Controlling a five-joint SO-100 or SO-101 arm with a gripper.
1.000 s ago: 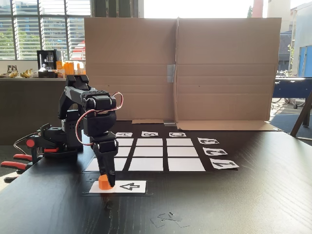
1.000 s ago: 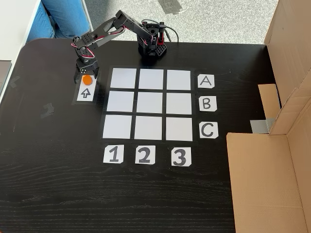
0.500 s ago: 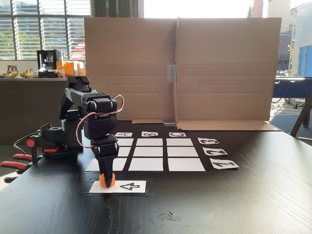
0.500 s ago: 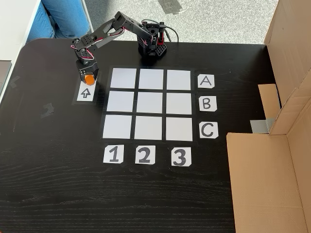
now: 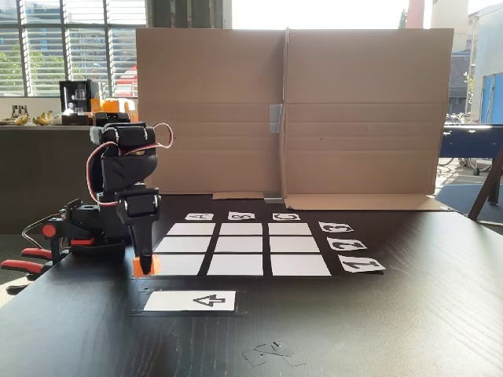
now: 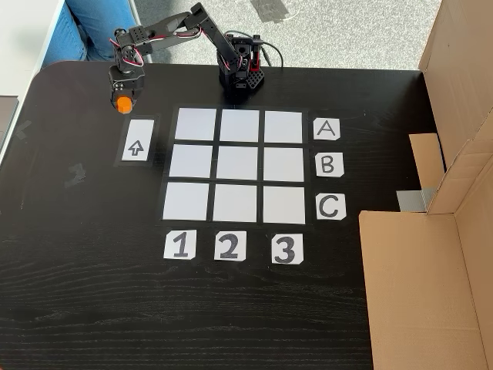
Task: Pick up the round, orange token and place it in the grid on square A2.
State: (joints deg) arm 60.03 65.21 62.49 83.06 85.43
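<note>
Pincer [image 6: 122,101] clamped on the orange token [image 6: 122,102], held up off the table [image 6: 92,293], beyond the arrow card [image 6: 135,146]. In the top-down fixed view, square A2 [image 6: 240,126] lies right of the pincer and slightly toward the bottom edge, past the first cell of the A row, so the carry is mostly sideways. Count: one token, one arm, one grid [image 6: 239,163] of nine cells, three letter labels, three number labels, one arrow card.
</note>
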